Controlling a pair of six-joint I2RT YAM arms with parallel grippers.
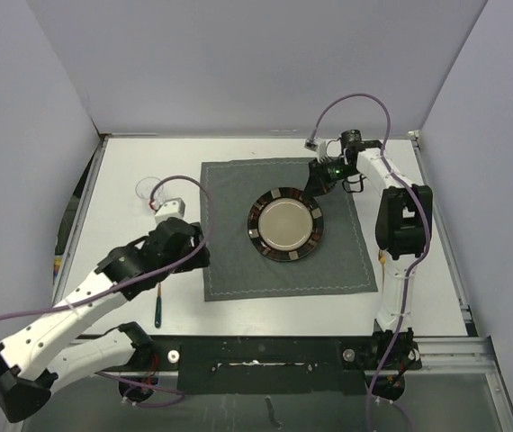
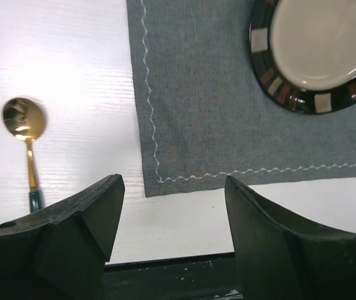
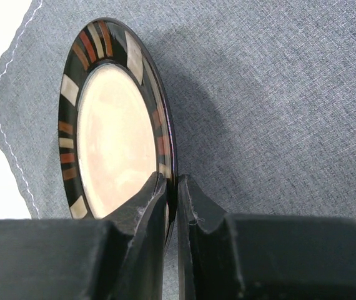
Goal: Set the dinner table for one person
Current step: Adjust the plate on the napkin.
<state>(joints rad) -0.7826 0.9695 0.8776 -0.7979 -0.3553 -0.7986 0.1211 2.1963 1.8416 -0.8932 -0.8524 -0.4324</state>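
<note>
The dinner table [image 1: 117, 216] is a white tabletop with a dark grey stitched placemat [image 1: 279, 270] on it. A round plate [image 1: 285, 225] with a dark striped rim is held tilted over the placemat. My right gripper [image 1: 315, 183] is shut on the plate's far right rim; the right wrist view shows the plate's rim [image 3: 165, 125] pinched between the jaws of this gripper [image 3: 173, 181]. My left gripper [image 1: 192, 256] hovers open and empty over the placemat's left edge. The left wrist view shows the left gripper [image 2: 175, 187] above bare table near the placemat [image 2: 215, 112] corner, with the plate [image 2: 315, 50] beyond.
A gold spoon [image 2: 22, 119] with a blue-green handle lies on the table left of the placemat, also the spoon [image 1: 158, 306] in the top view. A clear glass [image 1: 148, 189] stands at the far left. A black rail [image 1: 265, 346] runs along the near edge.
</note>
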